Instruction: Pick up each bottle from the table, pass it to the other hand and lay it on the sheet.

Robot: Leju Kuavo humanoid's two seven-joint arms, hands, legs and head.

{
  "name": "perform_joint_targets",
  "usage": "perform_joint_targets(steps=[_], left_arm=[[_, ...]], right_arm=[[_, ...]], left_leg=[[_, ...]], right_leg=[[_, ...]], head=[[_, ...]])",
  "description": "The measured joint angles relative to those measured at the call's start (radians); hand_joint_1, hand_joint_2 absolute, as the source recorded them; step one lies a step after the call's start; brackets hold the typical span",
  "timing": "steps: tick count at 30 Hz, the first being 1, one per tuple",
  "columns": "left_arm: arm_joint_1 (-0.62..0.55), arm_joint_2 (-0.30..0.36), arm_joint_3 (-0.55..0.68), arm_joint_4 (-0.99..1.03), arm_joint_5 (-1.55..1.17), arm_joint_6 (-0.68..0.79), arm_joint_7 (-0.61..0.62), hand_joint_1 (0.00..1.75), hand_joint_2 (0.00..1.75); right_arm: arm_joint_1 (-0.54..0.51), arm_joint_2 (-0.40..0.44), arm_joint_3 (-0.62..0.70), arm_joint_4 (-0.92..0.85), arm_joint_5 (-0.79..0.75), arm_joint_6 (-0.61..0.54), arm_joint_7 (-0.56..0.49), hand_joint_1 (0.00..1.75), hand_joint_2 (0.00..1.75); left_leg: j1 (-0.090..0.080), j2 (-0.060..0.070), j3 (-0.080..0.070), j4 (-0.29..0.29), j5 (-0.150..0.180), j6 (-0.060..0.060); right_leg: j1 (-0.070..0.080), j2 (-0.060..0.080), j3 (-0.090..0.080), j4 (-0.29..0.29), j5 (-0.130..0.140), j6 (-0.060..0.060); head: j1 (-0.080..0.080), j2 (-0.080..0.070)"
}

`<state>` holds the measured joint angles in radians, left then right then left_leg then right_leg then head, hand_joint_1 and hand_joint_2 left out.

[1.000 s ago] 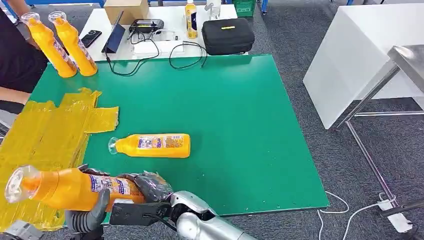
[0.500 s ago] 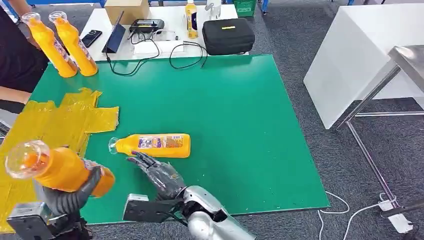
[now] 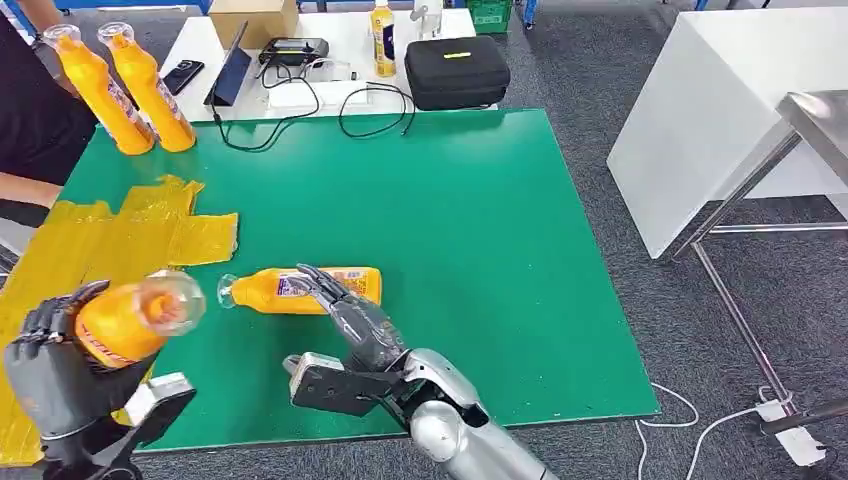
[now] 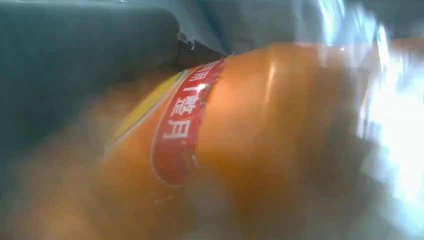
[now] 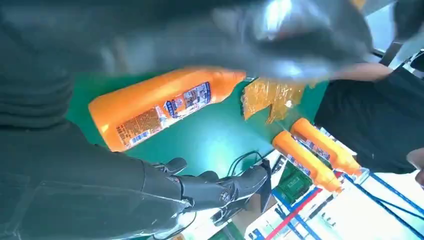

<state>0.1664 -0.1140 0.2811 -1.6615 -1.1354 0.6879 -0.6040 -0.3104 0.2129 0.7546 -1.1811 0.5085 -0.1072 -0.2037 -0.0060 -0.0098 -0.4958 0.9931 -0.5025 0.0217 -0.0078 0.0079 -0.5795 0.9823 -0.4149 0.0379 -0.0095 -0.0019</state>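
Head view: the left hand (image 3: 55,375) grips an orange bottle (image 3: 125,318) over the yellow sheet (image 3: 90,270) at eight o'clock, ready to lay it, while the right hand (image 3: 350,315), fingers spread and empty, hovers over the lying bottle (image 3: 270,290).

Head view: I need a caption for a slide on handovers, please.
Left hand holds one orange bottle above the yellow sheet; right hand reaches open over the next bottle.

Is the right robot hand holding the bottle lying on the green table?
No. In the head view the right robot hand hovers open over the lying bottle, fingers spread and not closed around it.
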Motion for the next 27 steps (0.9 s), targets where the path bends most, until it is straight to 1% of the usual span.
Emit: perform_joint_targets(steps=[2, 7, 13, 19, 27], left_arm=[[-0.015, 0.025, -0.007, 0.066, -0.058, -0.02, 0.036, 1.75, 1.75], [-0.06, 0.087, -0.06, 0.282, -0.215, -0.001, 0.133, 1.75, 1.75], [-0.093, 0.15, -0.122, 0.463, -0.342, 0.004, 0.202, 1.75, 1.75], [-0.108, 0.233, -0.136, 0.582, -0.363, 0.006, 0.197, 1.75, 1.75], [-0.107, 0.328, -0.131, 0.615, -0.416, 0.01, 0.189, 1.75, 1.75]], right_arm=[[-0.004, -0.006, 0.0, -0.001, -0.008, 0.003, 0.0, 0.0, 0.0], [-0.008, -0.021, 0.0, -0.001, -0.018, 0.015, -0.005, 0.0, 0.0], [-0.014, -0.036, 0.001, -0.003, -0.029, 0.03, -0.018, 0.0, 0.0], [-0.018, -0.058, 0.008, -0.004, -0.046, 0.044, -0.03, 0.0, 0.0], [-0.029, -0.076, 0.018, -0.006, -0.066, 0.06, -0.035, 0.0, 0.0]], left_leg=[[0.0, 0.0, 0.0, 0.0, 0.0, 0.0], [0.0, 0.001, 0.001, 0.0, 0.0, 0.0], [0.0, 0.001, 0.0, 0.0, 0.0, 0.0], [0.0, 0.001, 0.0, 0.0, 0.0, 0.0], [0.001, 0.001, 0.0, 0.0, 0.0, 0.0]], right_leg=[[0.0, 0.0, 0.0, 0.0, 0.0, 0.0], [0.0, 0.0, 0.0, 0.0, 0.0, 0.0], [0.0, 0.001, 0.0, 0.001, 0.0, 0.0], [0.0, 0.001, 0.0, 0.001, 0.0, 0.0], [0.0, 0.001, 0.0, 0.001, 0.0, 0.0]], head=[[0.0, 0.0], [0.0, 0.0], [0.0, 0.0], [0.0, 0.0], [0.0, 0.0]])
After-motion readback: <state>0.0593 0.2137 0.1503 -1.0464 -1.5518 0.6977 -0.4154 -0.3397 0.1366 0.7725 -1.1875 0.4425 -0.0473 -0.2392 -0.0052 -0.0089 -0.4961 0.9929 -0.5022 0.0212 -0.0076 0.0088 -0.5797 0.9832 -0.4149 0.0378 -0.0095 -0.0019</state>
